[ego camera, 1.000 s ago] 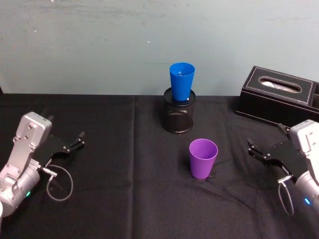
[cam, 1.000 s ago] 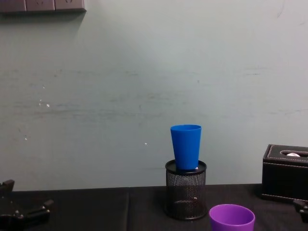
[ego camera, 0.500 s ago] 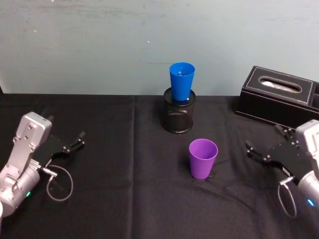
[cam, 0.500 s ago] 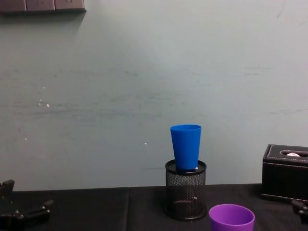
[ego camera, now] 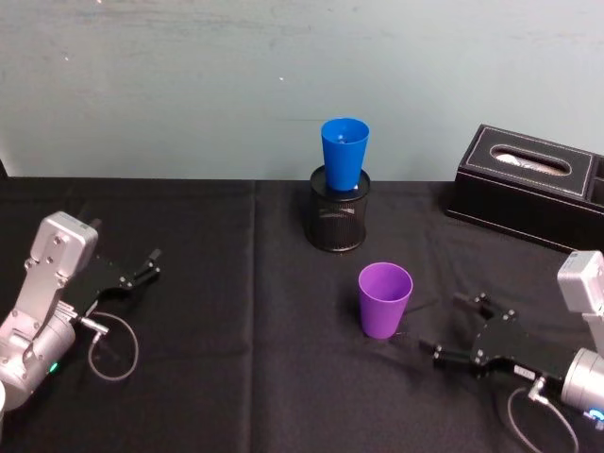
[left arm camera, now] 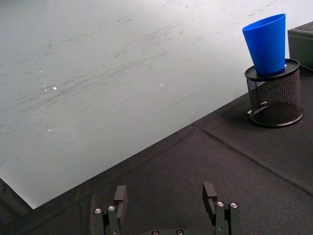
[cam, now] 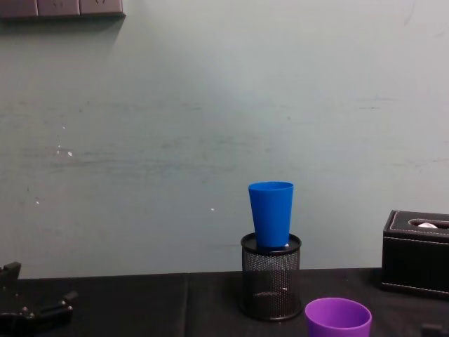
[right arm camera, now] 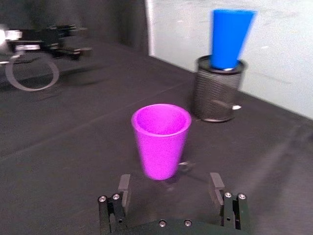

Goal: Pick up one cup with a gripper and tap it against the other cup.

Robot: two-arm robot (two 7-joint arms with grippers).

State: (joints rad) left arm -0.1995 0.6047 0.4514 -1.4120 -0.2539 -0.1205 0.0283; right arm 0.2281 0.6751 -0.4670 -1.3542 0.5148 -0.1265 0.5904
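We see a black-clothed table [ego camera: 217, 377] carrying three things. A purple cup [ego camera: 384, 300] stands upright near the middle, a black mesh pen holder [ego camera: 339, 225] stands behind it toward the wall, and a black tissue box [ego camera: 528, 189] sits at the right rear.

The blue cup's [ego camera: 344, 151] lower end sat on top of the mesh holder [ego camera: 338, 225], so I could see its base. From my chest, the purple cup [cam: 337, 319] was cut off by the lower edge, with just its rim and upper wall left. My left gripper [cam: 38, 298] ran off the near left corner. The black box [ego camera: 525, 189] at the far right was clipped by the right edge, and the pale thing [ego camera: 528, 162] in its slot was too small to tell. From my right wrist both cups, the holder and the far-off left gripper were blurred, and my right gripper [right arm camera: 169, 182] was cut away below its fingers.
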